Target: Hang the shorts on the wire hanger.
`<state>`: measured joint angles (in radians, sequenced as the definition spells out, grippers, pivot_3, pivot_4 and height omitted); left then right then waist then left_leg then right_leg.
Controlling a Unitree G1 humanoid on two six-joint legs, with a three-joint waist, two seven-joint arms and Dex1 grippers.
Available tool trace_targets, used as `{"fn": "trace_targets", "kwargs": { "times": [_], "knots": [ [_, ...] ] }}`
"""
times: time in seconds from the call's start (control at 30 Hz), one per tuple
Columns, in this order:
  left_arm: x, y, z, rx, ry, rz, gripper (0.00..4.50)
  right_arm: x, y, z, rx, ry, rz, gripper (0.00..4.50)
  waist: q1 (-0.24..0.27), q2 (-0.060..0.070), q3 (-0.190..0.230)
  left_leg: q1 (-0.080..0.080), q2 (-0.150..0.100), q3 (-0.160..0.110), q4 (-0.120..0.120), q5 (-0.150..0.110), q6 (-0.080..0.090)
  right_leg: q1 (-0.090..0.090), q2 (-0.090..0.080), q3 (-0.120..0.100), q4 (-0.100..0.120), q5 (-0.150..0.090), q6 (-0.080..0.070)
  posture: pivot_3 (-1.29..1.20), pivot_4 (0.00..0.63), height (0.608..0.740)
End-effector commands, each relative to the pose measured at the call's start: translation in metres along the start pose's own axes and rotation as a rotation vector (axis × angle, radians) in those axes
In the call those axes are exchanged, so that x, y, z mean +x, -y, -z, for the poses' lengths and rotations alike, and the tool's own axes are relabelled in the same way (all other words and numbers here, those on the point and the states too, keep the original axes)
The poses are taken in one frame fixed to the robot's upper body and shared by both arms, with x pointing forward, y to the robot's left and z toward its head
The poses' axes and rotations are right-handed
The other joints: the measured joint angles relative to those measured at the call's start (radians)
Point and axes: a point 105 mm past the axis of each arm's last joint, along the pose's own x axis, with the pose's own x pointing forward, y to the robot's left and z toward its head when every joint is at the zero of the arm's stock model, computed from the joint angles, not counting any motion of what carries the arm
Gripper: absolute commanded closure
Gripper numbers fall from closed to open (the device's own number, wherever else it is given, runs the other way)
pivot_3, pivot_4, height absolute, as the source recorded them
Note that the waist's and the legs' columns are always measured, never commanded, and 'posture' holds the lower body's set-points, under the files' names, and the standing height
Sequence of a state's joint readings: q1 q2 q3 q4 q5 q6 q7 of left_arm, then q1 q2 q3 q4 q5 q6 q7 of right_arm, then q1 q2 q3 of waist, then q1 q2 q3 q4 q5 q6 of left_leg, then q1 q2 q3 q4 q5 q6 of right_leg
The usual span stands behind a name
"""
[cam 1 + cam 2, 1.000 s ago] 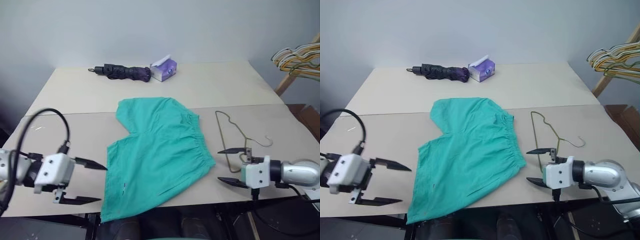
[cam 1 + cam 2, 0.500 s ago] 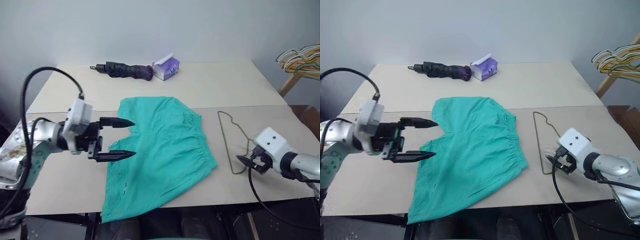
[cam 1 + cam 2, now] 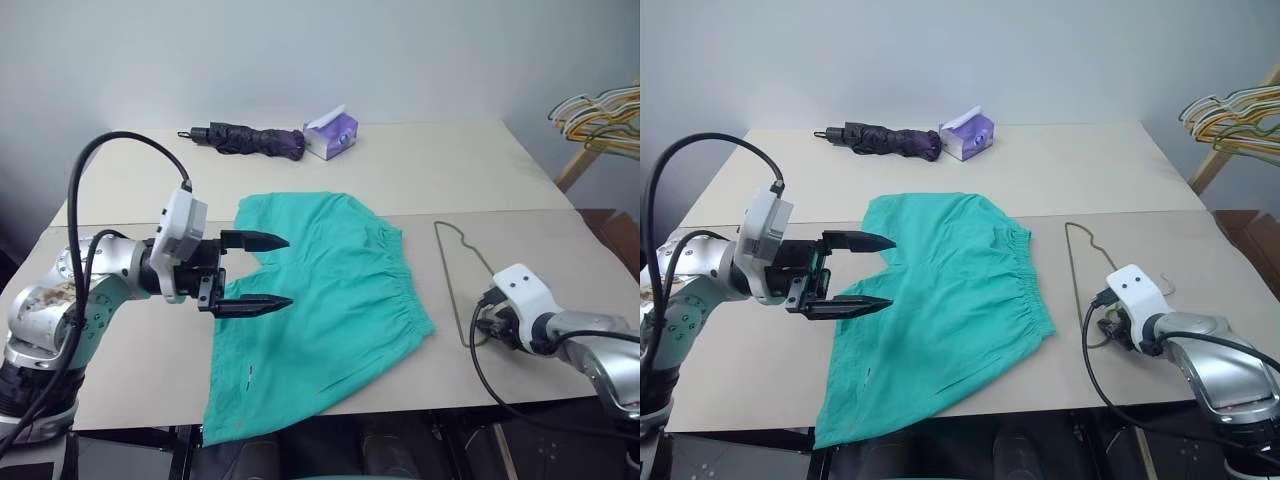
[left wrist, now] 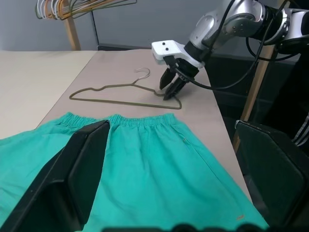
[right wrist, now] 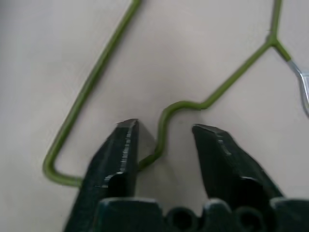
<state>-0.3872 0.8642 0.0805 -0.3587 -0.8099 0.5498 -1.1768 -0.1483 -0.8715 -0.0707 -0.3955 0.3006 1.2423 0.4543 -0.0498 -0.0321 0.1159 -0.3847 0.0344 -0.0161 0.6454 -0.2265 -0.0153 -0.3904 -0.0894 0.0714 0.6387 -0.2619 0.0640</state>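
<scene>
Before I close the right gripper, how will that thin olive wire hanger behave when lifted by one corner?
The thin olive-grey wire hanger looks light, so it should lift easily. Its wire passes between the right gripper fingers near a bend, so it may pivot or swing from that single hold. Lying flat on the smooth beige table, it could slide before the fingers bite.

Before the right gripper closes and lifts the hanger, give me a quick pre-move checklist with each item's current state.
1. Wire hanger runs between the right gripper fingers: ok.
2. Fingers closed on the wire: not ok, a gap shows on both sides.
3. Hanger lies flat on the table, apart from the shorts: ok.
4. Left gripper open, over the shorts' left edge: ok.
5. Left gripper touching the cloth: no, it is held above it.
6. Umbrella and tissue box far from the work area: ok.
</scene>
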Motion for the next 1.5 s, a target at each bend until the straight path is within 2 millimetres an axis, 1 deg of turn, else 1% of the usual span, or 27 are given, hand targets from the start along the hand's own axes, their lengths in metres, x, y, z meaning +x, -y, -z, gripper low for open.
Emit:
{"fn": "trace_targets", "kwargs": {
  "times": [0.03, 0.1, 0.13, 0.27, 0.33, 0.4, 0.5, 0.53, 0.57, 0.6, 0.63, 0.67, 0.73, 0.83, 0.93, 1.0, 1.07, 1.13, 1.17, 1.3, 1.47, 1.5],
  "knots": [
    [0.003, 0.004, -0.006, 0.058, 0.002, 0.028, 0.0, -0.004, 0.007, -0.003, 0.014, -0.003, 0.024, 3.61, 0.004, 0.0, 0.0, 0.0, 0.0, 0.0, 0.0, 0.0, 0.0, 0.0, 0.0, 0.0, 0.0, 0.0, 0.0, -0.05, 0.125, 0.74],
    [0.004, 0.004, -0.006, 0.065, 0.0, 0.033, 0.0, -0.003, 0.009, -0.002, 0.015, -0.009, 0.038, 4.32, 0.006, 0.0, 0.0, 0.0, 0.0, 0.0, 0.0, 0.0, 0.0, 0.0, 0.0, 0.0, -0.001, 0.0, 0.0, -0.05, 0.123, 0.74],
    [0.004, 0.004, -0.006, 0.066, 0.002, 0.033, 0.0, -0.004, 0.011, -0.003, 0.013, -0.007, 0.051, 4.45, 0.006, 0.0, 0.0, -0.001, 0.0, 0.0, 0.0, 0.0, 0.0, 0.0, 0.0, 0.0, -0.001, 0.0, 0.0, -0.05, 0.12, 0.74],
    [0.003, -0.005, -0.007, 0.087, 0.006, 0.005, 0.0, -0.009, 0.031, -0.015, -0.03, 0.042, 0.145, 4.45, 0.005, 0.0, 0.0, 0.0, 0.0, 0.0, 0.0, 0.0, 0.0, 0.0, 0.0, 0.0, -0.001, 0.0, 0.001, -0.06, 0.105, 0.74],
    [0.004, -0.01, -0.007, 0.091, 0.013, -0.009, 0.0, -0.015, 0.039, -0.026, -0.109, 0.087, 0.18, 4.45, 0.005, 0.0, 0.0, 0.0, 0.0, 0.0, 0.0, 0.0, 0.0, 0.0, 0.0, 0.0, -0.001, 0.0, 0.001, -0.07, 0.099, 0.74],
    [0.008, -0.02, -0.009, 0.099, 0.036, -0.057, 0.0, -0.023, 0.046, -0.038, -0.205, 0.136, 0.214, 4.45, 0.004, 0.001, 0.0, 0.0, 0.0, 0.0, 0.0, 0.0, 0.0, 0.0, 0.0, 0.0, -0.001, -0.001, 0.002, -0.08, 0.088, 0.74],
    [0.015, -0.036, -0.017, 0.1, 0.086, -0.119, 0.0, -0.038, 0.058, -0.067, -0.433, 0.278, 0.311, 4.45, 0.003, 0.001, 0.0, -0.001, -0.001, 0.0, 0.0, 0.0, 0.0, 0.0, -0.001, -0.001, -0.001, -0.001, 0.003, -0.09, 0.071, 0.74],
    [0.016, -0.039, -0.019, 0.099, 0.097, -0.13, 0.0, -0.04, 0.059, -0.072, -0.485, 0.303, 0.325, 4.45, 0.002, 0.001, -0.001, -0.002, -0.001, 0.0, 0.0, 0.0, 0.0, 0.0, -0.001, -0.001, -0.002, -0.001, 0.003, -0.1, 0.063, 0.74],
    [0.018, -0.044, -0.021, 0.087, 0.106, -0.144, 0.0, -0.044, 0.06, -0.08, -0.588, 0.347, 0.358, 4.45, -0.001, 0.001, -0.002, -0.002, -0.001, 0.0, 0.0, 0.0, 0.0, 0.0, -0.001, -0.001, -0.002, 0.0, 0.003, -0.11, 0.054, 0.74],
    [0.02, -0.05, -0.026, 0.08, 0.118, -0.15, 0.0, -0.05, 0.058, -0.092, -0.794, 0.408, 0.386, 4.45, -0.004, 0.001, -0.002, -0.002, -0.001, 0.0, 0.0, 0.0, 0.0, 0.0, -0.001, -0.001, -0.003, 0.0, 0.003, -0.12, 0.045, 0.74],
    [0.021, -0.056, -0.03, 0.067, 0.12, -0.145, 0.0, -0.056, 0.049, -0.103, -1.016, 0.488, 0.385, 4.45, -0.005, 0.002, -0.003, -0.002, -0.001, 0.0, 0.0, 0.0, 0.0, 0.0, -0.001, -0.001, -0.003, 0.0, 0.003, -0.13, 0.032, 0.74],
    [0.021, -0.061, -0.034, 0.058, 0.121, -0.14, 0.0, -0.058, 0.04, -0.107, -1.171, 0.541, 0.365, 4.45, -0.008, 0.002, -0.003, -0.003, -0.001, 0.0, 0.001, 0.0, 0.0, -0.001, -0.001, -0.001, -0.003, 0.001, 0.002, -0.14, 0.027, 0.74],
    [0.023, -0.068, -0.038, 0.044, 0.115, -0.123, 0.0, -0.061, 0.034, -0.116, -1.388, 0.622, 0.409, 4.45, -0.024, 0.003, -0.008, -0.005, -0.001, 0.001, 0.001, 0.0, -0.001, -0.003, -0.001, -0.001, -0.004, 0.001, 0.004, -0.14, 0.021, 0.74],
    [0.026, -0.077, -0.038, 0.032, 0.089, -0.093, 0.0, -0.059, 0.031, -0.128, -1.556, 0.72, 0.449, 4.45, -0.056, 0.004, -0.016, -0.005, -0.001, 0.001, 0.001, 0.002, -0.003, -0.003, -0.002, -0.001, -0.006, 0.003, 0.003, -0.15, 0.003, 0.74],
    [0.029, -0.08, -0.036, -0.001, 0.069, -0.042, 0.0, -0.058, 0.026, -0.135, -1.625, 0.807, 0.448, 4.45, -0.084, 0.004, -0.019, -0.005, -0.002, 0.001, 0.001, 0.003, -0.005, -0.002, -0.002, 0.0, -0.007, 0.004, 0.003, -0.15, 0.0, 0.74],
    [0.036, -0.084, -0.03, -0.03, 0.021, -0.027, 0.0, -0.061, 0.018, -0.144, -1.661, 0.881, 0.446, 4.45, -0.104, 0.004, -0.019, -0.005, -0.002, 0.0, 0.001, 0.004, -0.006, -0.002, -0.002, 0.0, -0.007, 0.005, 0.003, -0.16, 0.0, 0.74],
    [0.045, -0.088, -0.018, -0.004, -0.095, -0.041, 0.0, -0.064, 0.013, -0.151, -1.704, 0.927, 0.446, 4.45, -0.12, 0.004, -0.019, -0.005, -0.002, -0.001, 0.001, 0.005, -0.008, -0.001, -0.002, 0.0, -0.007, 0.006, 0.003, -0.16, 0.0, 0.74],
    [0.051, -0.089, -0.013, -0.011, -0.159, -0.042, 0.0, -0.067, 0.008, -0.155, -1.737, 0.951, 0.437, 4.45, -0.133, 0.004, -0.02, -0.004, -0.002, -0.003, 0.0, 0.005, -0.008, 0.0, -0.002, -0.001, -0.007, 0.006, 0.003, -0.16, 0.0, 0.74],
    [0.052, -0.089, -0.012, -0.022, -0.168, -0.038, 0.0, -0.068, 0.007, -0.157, -1.743, 0.958, 0.436, 4.45, -0.137, 0.004, -0.02, -0.004, -0.002, -0.003, 0.0, 0.005, -0.008, 0.0, -0.002, -0.001, -0.007, 0.006, 0.003, -0.16, 0.0, 0.74],
    [0.056, -0.083, 0.0, -0.067, -0.251, -0.023, 0.0, -0.076, -0.003, -0.167, -1.753, 1.017, 0.433, 4.45, -0.16, 0.005, -0.02, -0.004, -0.003, -0.005, 0.0, 0.005, -0.008, 0.0, -0.002, -0.001, -0.006, 0.006, 0.003, -0.16, 0.0, 0.74],
    [0.057, -0.081, 0.011, -0.105, -0.29, -0.027, 0.0, -0.079, -0.004, -0.173, -1.755, 1.032, 0.444, 4.45, -0.181, 0.006, -0.021, -0.003, -0.003, -0.006, 0.001, 0.005, -0.008, 0.0, -0.002, -0.001, -0.003, 0.006, 0.003, -0.16, 0.0, 0.74],
    [0.057, -0.08, 0.013, -0.108, -0.295, -0.024, 0.18, -0.08, -0.004, -0.174, -1.752, 1.036, 0.445, 4.49, -0.182, 0.006, -0.022, -0.003, -0.004, -0.006, 0.001, 0.005, -0.008, 0.0, -0.002, -0.001, -0.001, 0.006, 0.003, -0.16, 0.0, 0.74]
  ]
}}
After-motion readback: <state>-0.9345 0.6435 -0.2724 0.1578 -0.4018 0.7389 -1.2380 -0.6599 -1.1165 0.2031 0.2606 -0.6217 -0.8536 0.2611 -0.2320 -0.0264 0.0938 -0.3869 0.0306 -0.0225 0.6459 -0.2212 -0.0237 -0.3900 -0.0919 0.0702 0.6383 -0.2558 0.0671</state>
